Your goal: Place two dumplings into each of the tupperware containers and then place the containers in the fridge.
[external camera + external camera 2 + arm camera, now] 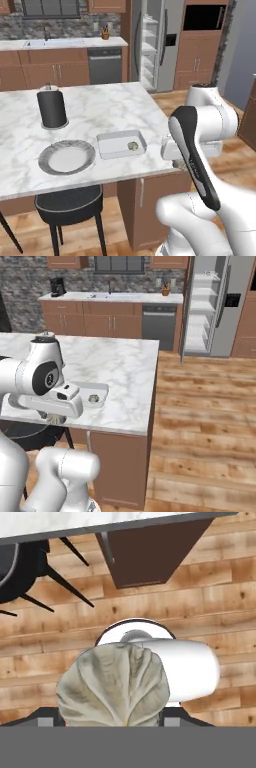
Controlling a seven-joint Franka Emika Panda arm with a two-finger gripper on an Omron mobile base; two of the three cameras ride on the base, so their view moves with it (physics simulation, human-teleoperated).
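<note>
The gripper (111, 722) holds one dumpling (114, 684) at lower centre of the hand view, off the counter edge; one container (121, 144) at frame centre holds a single dumpling, so filling and the open fridge (155, 45) at upper right remain.

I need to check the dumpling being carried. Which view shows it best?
The hand view: the held dumpling looms large, pleats clear, in the end effector. The right base view shows its underside below the hand; in the left base view the arm hides it.

Flat, even rendered light, faint shadows, soft low-resolution blur, perhaps strongest far off.
</note>
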